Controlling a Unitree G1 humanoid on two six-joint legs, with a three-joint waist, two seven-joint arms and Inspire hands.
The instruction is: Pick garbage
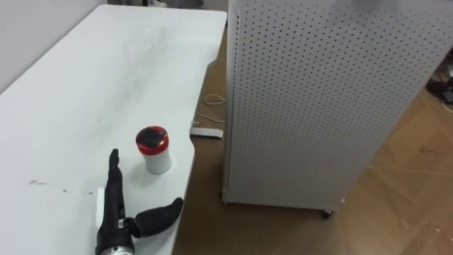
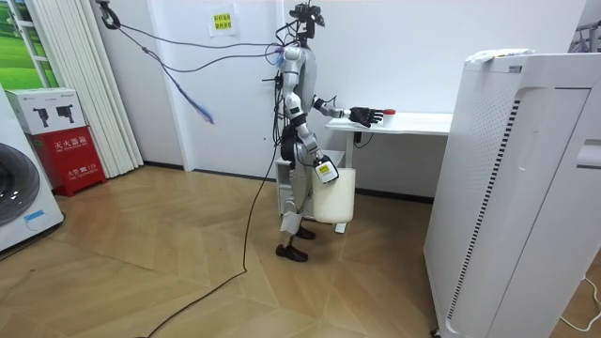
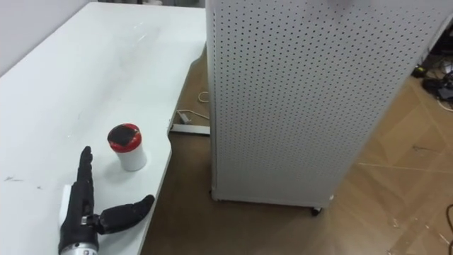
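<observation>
A small white cup with a red lid (image 1: pixel 153 149) stands upright near the curved front edge of the white table (image 1: pixel 78 92). My left hand (image 1: pixel 113 212) lies low over the table just short of the cup and to its left. Its fingers are straight and its thumb is spread to the right; it is open, holds nothing and does not touch the cup. In the room view I stand at the table's end with the left hand (image 2: pixel 364 116) stretched over it. My right hand (image 2: pixel 325 170) holds a white bin at my hip.
A tall white perforated cabinet (image 1: pixel 318 99) stands close to the right of the table, leaving a narrow strip of wooden floor between them. The table's white foot, with a cord (image 1: pixel 206 132) near it, rests on that floor. Faint dark marks (image 1: pixel 42 184) dot the tabletop.
</observation>
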